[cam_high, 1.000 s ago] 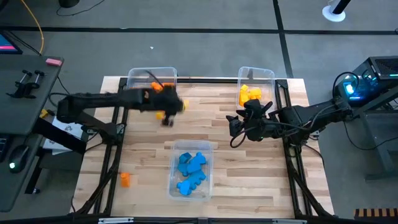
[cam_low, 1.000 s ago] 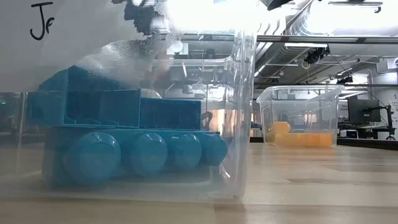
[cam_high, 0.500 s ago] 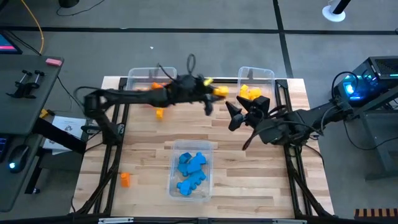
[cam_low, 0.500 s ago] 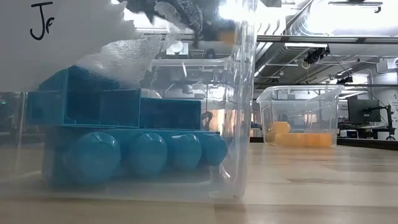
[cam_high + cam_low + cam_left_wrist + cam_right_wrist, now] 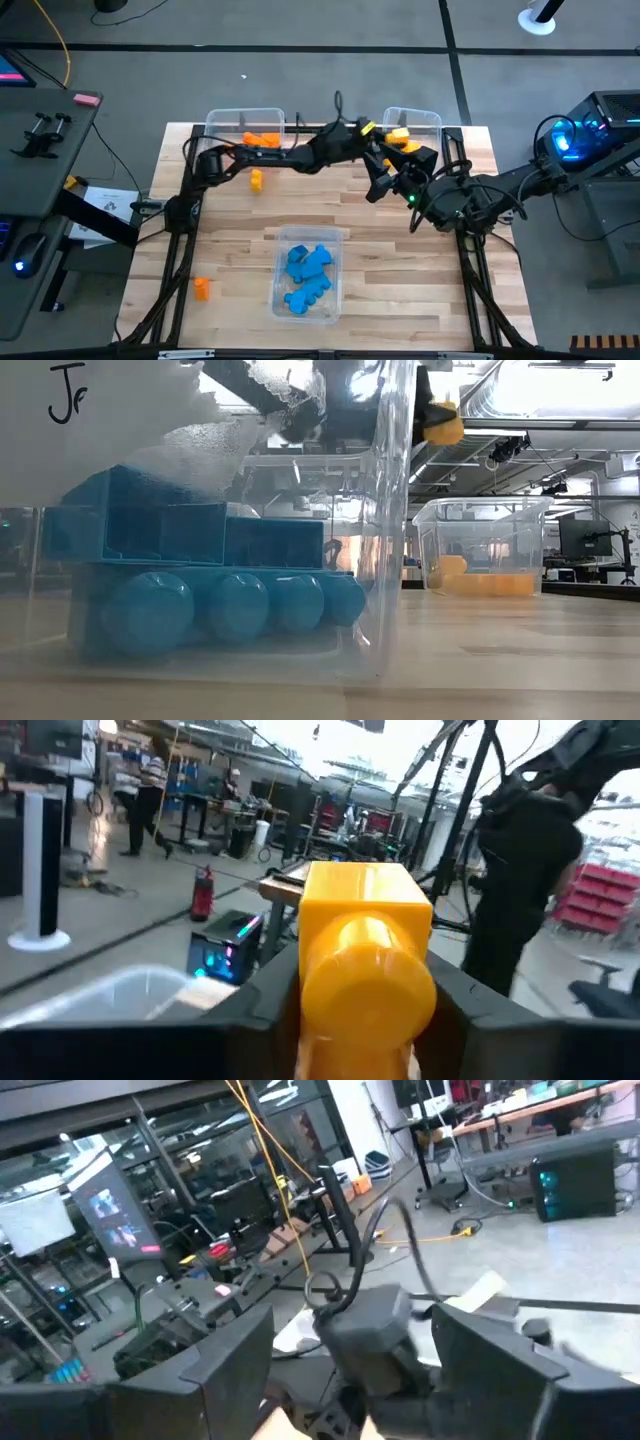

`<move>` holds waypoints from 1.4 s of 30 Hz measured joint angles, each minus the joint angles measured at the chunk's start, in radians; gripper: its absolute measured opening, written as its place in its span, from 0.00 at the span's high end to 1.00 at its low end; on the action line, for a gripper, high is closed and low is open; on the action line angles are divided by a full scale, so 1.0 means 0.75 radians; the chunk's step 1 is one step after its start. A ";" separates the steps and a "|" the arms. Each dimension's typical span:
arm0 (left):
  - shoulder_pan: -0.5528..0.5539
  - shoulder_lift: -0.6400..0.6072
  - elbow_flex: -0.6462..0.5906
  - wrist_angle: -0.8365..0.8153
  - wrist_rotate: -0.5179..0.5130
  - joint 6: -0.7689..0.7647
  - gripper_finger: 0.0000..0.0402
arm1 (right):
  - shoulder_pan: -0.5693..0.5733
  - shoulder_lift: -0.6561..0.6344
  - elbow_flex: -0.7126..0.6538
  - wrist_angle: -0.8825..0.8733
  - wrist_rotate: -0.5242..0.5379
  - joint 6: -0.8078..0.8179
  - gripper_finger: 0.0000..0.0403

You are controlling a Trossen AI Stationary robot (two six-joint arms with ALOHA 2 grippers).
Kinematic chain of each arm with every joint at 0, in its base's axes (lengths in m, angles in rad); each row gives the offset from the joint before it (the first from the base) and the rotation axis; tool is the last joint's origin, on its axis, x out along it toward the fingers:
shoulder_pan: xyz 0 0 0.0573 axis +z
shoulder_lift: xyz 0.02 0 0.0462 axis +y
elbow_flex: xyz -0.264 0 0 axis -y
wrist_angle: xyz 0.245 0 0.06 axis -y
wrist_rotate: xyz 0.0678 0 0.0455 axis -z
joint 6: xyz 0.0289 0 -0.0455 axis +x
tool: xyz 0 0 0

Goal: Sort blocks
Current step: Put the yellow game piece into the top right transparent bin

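Note:
My left gripper (image 5: 364,132) reaches across the far side of the table, shut on a yellow block (image 5: 365,945), just left of the clear far-right bin (image 5: 432,122) that holds other yellow blocks (image 5: 400,135). The low view shows the held block (image 5: 440,425) high above the table. My right gripper (image 5: 378,182) hangs open beside and just nearer than the left one, touching nothing; its wrist view shows the left arm (image 5: 365,1325) between its spread fingers. Blue blocks (image 5: 305,272) lie in the near bin, orange ones (image 5: 262,139) in the far-left bin. My left gripper pinches the yellow block by its two opposite sides (image 5: 310,935) between both fingers, a round stud (image 5: 368,975) facing the wrist camera. The fingers come about level from the table's left. The block is lifted clear of the table.
A small orange-yellow block (image 5: 256,180) lies on the wood near the far-left bin (image 5: 220,122). An orange block (image 5: 201,289) sits near the left near corner. The blue bin (image 5: 335,245) stands in the middle near part. Bare wood lies between the bins.
My left gripper has swung from beside the far-left bin toward the table's right and upward, carrying the yellow block to the edge of the far-right bin. A small orange-yellow block stayed on the wood where it started. My right gripper has drifted slightly toward the far edge.

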 joint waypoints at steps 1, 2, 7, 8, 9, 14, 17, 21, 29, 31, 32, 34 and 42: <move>0.005 0.030 0.073 -0.058 0.000 0.024 0.67 | -0.005 0.000 0.000 -0.001 -0.001 -0.001 0.33; 0.011 0.062 0.149 -0.144 0.001 0.060 0.62 | -0.010 0.000 0.000 -0.001 -0.009 -0.001 0.33; 0.032 0.214 0.508 -0.576 -0.016 0.281 0.37 | -0.054 0.000 0.000 0.000 -0.108 -0.066 0.33; 0.037 0.226 0.560 -0.623 -0.032 0.305 0.33 | -0.063 0.000 0.000 0.000 -0.143 -0.086 0.33; 0.039 0.230 0.602 -0.661 -0.056 0.322 0.30 | -0.070 -0.007 0.000 -0.001 -0.180 -0.108 0.33; 0.073 0.148 0.733 -0.964 -0.102 0.428 0.23 | -0.087 -0.078 0.000 0.000 -0.295 -0.215 0.33; 0.103 0.028 0.776 -1.271 -0.104 0.461 0.23 | -0.085 -0.142 0.000 0.001 -0.299 -0.287 0.33; 0.132 -0.166 0.780 -1.690 -0.051 0.420 0.24 | -0.083 -0.212 0.001 -0.002 -0.300 -0.390 0.33; 0.034 -0.534 0.407 -2.069 -0.032 0.314 0.24 | -0.167 -0.236 0.001 -0.159 -0.310 -0.442 0.33; -0.016 -0.693 0.136 -1.905 -0.113 0.250 0.24 | -0.197 -0.231 0.001 -0.224 -0.319 -0.398 0.33; -0.041 -0.775 -0.019 -1.810 -0.159 0.209 0.24 | -0.212 -0.228 0.001 -0.261 -0.331 -0.363 0.33; -0.082 -0.952 -0.335 -1.601 -0.248 0.099 0.24 | -0.242 -0.225 0.000 -0.337 -0.355 -0.299 0.33; -0.210 -1.540 -1.205 -1.501 -0.708 -0.582 0.24 | -0.345 -0.226 0.000 -0.450 -0.371 -0.139 0.33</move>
